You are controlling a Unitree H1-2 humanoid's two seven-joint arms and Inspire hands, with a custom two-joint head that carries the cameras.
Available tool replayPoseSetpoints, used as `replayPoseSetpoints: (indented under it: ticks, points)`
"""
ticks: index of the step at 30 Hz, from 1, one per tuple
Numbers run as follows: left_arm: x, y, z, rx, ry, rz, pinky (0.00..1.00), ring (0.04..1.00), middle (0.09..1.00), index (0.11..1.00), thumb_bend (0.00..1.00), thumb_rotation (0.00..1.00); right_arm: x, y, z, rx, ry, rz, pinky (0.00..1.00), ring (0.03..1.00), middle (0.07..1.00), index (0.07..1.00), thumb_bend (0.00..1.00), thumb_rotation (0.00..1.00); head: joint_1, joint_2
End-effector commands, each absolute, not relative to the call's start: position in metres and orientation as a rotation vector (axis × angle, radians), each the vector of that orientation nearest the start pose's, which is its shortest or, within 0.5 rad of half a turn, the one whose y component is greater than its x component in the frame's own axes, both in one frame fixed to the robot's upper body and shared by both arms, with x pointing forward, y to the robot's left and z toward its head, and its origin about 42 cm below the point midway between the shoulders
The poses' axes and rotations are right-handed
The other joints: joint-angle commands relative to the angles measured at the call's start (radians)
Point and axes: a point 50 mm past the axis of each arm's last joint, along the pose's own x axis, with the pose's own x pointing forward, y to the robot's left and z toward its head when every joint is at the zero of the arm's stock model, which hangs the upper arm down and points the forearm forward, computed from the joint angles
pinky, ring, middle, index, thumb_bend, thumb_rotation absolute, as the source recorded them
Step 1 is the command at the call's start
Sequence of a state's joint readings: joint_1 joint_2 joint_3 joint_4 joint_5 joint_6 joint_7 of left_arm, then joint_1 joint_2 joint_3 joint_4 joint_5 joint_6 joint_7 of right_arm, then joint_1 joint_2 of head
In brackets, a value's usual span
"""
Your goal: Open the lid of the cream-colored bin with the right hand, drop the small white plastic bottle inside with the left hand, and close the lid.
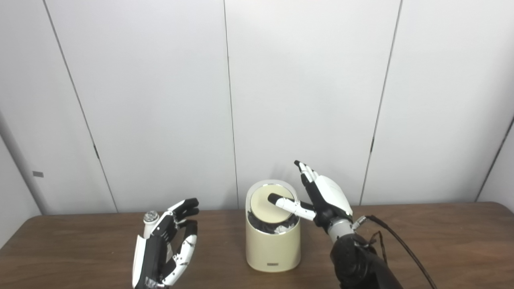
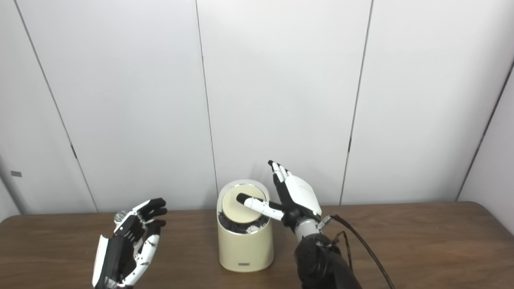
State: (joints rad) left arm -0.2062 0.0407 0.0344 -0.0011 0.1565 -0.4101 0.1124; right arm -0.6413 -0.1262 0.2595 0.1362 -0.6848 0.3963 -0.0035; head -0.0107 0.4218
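Observation:
The cream-colored bin [image 1: 273, 245] stands at the middle of the table. Its round lid [image 1: 265, 208] is tilted, and a dark gap into the bin shows along its front edge. My right hand [image 1: 321, 200] is open beside the bin's right side, fingers pointing up, with its thumb lying on the lid. The small white plastic bottle [image 1: 149, 222] with a silver cap stands upright at the left. My left hand [image 1: 166, 249] is open just in front of and to the right of it, fingers close together and pointing away from it towards the bin. The hand hides most of the bottle [image 2: 119, 217].
The brown wooden table [image 1: 441, 241] runs the full width of the view, with a white panelled wall [image 1: 305, 80] close behind it. A black cable [image 1: 401, 245] trails from my right wrist across the table's right side.

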Motion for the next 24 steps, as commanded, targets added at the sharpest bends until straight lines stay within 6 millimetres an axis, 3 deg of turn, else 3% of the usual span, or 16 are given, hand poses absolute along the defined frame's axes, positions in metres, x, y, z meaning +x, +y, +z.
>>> replayPoseSetpoints:
  ticks: [1,11,13,14,15,18,24]
  points:
    - [0.3371,0.2150,0.2034,0.156,-0.702,0.071,0.66,0.750,0.778,0.768,0.25,0.42,0.4498,-0.1447,0.2905,-0.882,-0.307,-0.021,0.96,1.000,1.000,0.996,0.81,1.00,-0.002,0.001]
    - [0.3374,0.2150,0.2039,0.159,-0.701,0.073,0.65,0.744,0.774,0.764,0.25,0.41,0.4491,-0.1447,0.2903,-0.884,-0.298,-0.021,0.95,1.000,1.000,0.993,0.81,0.98,-0.002,0.003]
    - [0.3371,0.2152,0.2040,0.162,-0.699,0.072,0.66,0.745,0.776,0.766,0.24,0.41,0.4492,-0.1442,0.2904,-0.891,-0.294,-0.025,0.96,1.000,1.000,0.995,0.80,0.89,-0.002,0.004]
    - [0.3369,0.2153,0.2040,0.164,-0.699,0.072,0.66,0.746,0.777,0.767,0.25,0.41,0.4497,-0.1438,0.2903,-0.898,-0.294,-0.029,0.96,1.000,1.000,0.995,0.80,0.79,-0.002,0.004]
    - [0.3368,0.2153,0.2040,0.163,-0.699,0.071,0.66,0.748,0.779,0.769,0.25,0.41,0.4500,-0.1435,0.2902,-0.903,-0.296,-0.032,0.95,1.000,1.000,0.993,0.83,0.63,-0.002,0.004]
    - [0.3363,0.2149,0.2045,0.155,-0.699,0.067,0.66,0.752,0.782,0.770,0.24,0.41,0.4502,-0.1429,0.2899,-0.903,-0.305,-0.036,0.93,1.000,1.000,0.989,0.92,0.37,-0.001,0.006]
    - [0.3365,0.2150,0.2044,0.156,-0.699,0.068,0.66,0.753,0.782,0.770,0.25,0.43,0.4495,-0.1417,0.2892,-0.894,-0.318,-0.029,0.93,1.000,1.000,0.989,0.90,0.14,-0.001,0.006]
